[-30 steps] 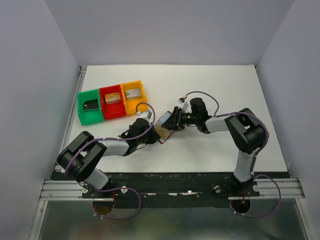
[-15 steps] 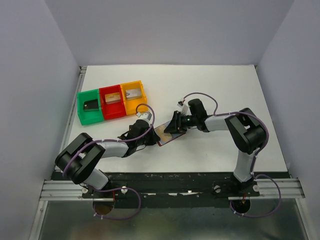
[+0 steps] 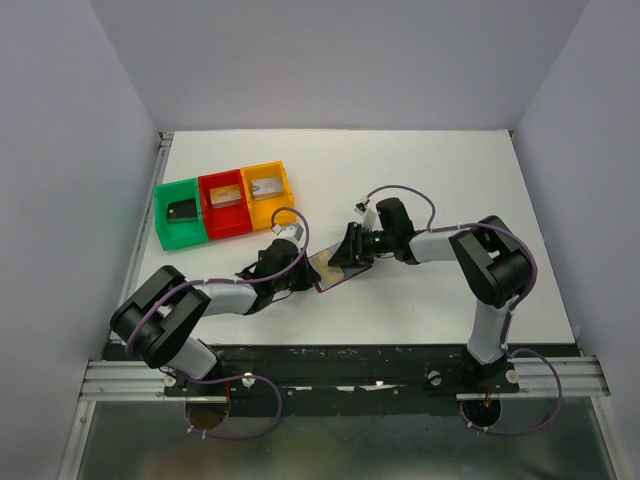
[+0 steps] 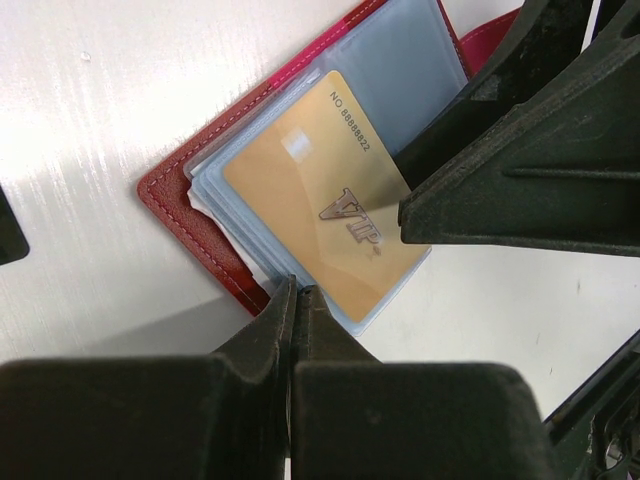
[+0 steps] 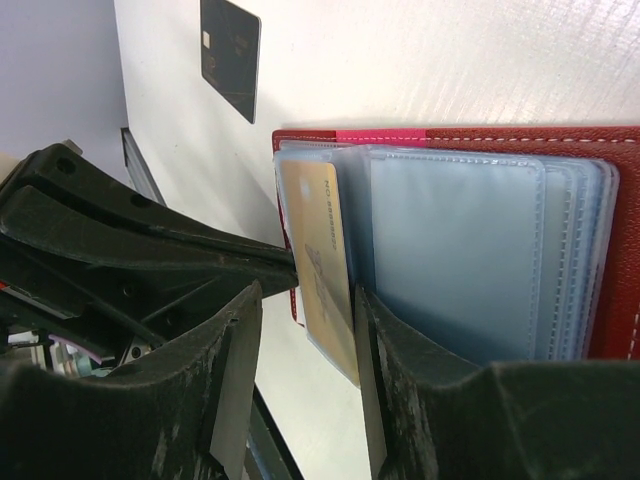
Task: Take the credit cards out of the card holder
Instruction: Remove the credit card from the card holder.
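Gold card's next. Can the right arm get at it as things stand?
Probably yes: the right pincer stands open astride the gold card, nothing between them; the shut left pincer sits at the card holder.

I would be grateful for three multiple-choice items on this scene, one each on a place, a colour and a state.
1. Where does the dark red stitched folding card holder lie?
A. In the green plastic tray
B. Open on the white table
C. In the yellow plastic tray

2. What colour is the plastic VIP card in its front sleeve?
A. Black
B. Silver
C. Gold

3. How do the jaws of the left gripper stand?
A. Shut
B. Wide open
C. Half open

Answers: 1 B, the left wrist view shows it spread flat on the table. 2 C, the card printed VIP is gold. 3 A, the two fingers meet with no gap, right at the holder's edge.
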